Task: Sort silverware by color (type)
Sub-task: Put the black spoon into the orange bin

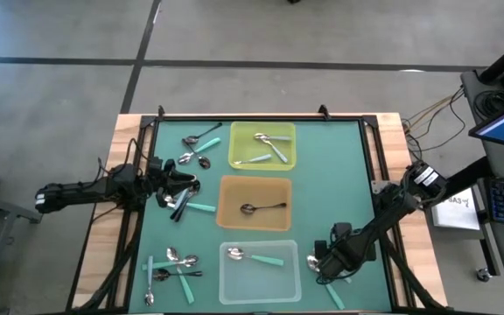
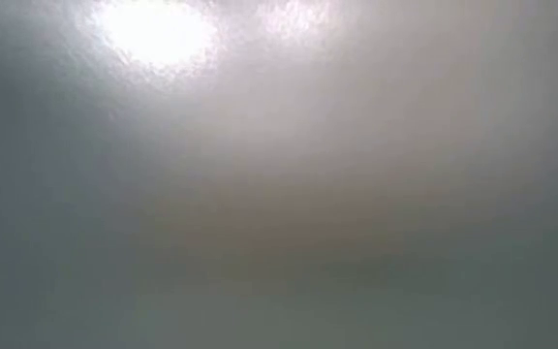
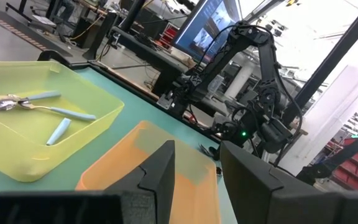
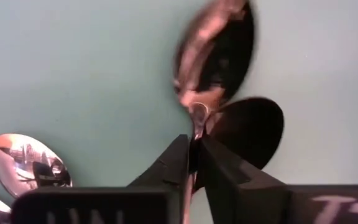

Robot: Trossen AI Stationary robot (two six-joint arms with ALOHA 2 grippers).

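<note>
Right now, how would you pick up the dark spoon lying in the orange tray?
Grip the dark spoon at the middle of its thin handle, coming straight down from above. It lies flat and alone in the orange tray, handle running across it, so a pincer could straddle it crosswise; the bowl is probably too broad.

Glossy, mirror-bright metal spoon bowl (image 4: 215, 53) above a smooth matt teal mat (image 4: 73, 68); translucent yellow plastic tray (image 3: 73, 124), matt black gripper fingers (image 4: 185, 165).
</note>
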